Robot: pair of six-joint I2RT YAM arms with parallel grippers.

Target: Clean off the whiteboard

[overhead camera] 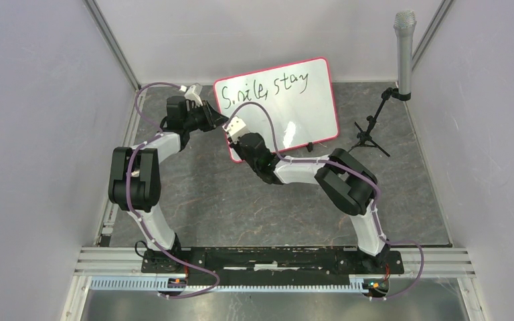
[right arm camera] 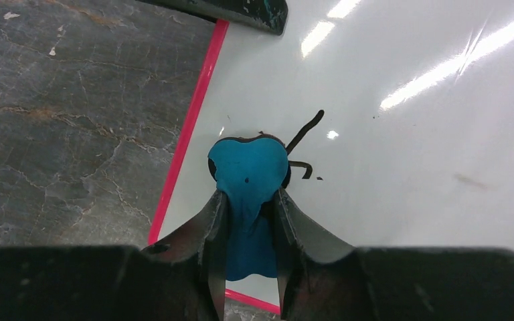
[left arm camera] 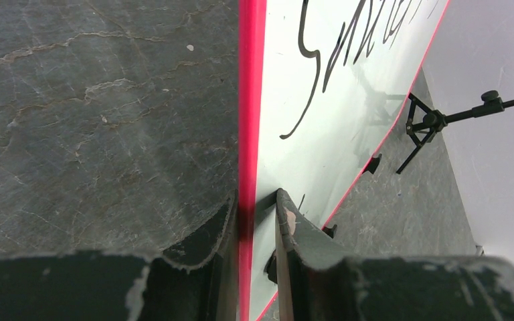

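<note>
1. Left gripper [left arm camera: 254,200]: clamped on the pink-red left edge of the whiteboard [left arm camera: 348,100], with one finger behind it and one on the writing face. We judge that this grip braces the board so it neither slides nor tips under wiping pressure.
2. Right gripper [right arm camera: 249,195]: pinching a blue eraser [right arm camera: 249,167]. Its rounded front sticks out past the fingertips and meets the board face near the lower left corner. We take it that the eraser is held this far forward so that the pad touches the glossy surface and the fingers do not.
3. Whiteboard, location: it stands toward the far side of the dark table [overhead camera: 207,194], skewed in the top view, with the left arm reaching in from its left end and the right arm from the front right.
4. Handwriting [overhead camera: 264,90]: one black line runs across the upper part of the board, well apart from the eraser and not yet wiped.
5. Short black strokes [right arm camera: 306,130]: these lie just beside the eraser's upper right edge. We think they are the marks currently being wiped.
6. Microphone [overhead camera: 405,47]: it stands on a small stand to the right of the board, apart from it and from both arms.
7. Progress, in our judgement: early, since most of the writing is still to be erased.
</note>
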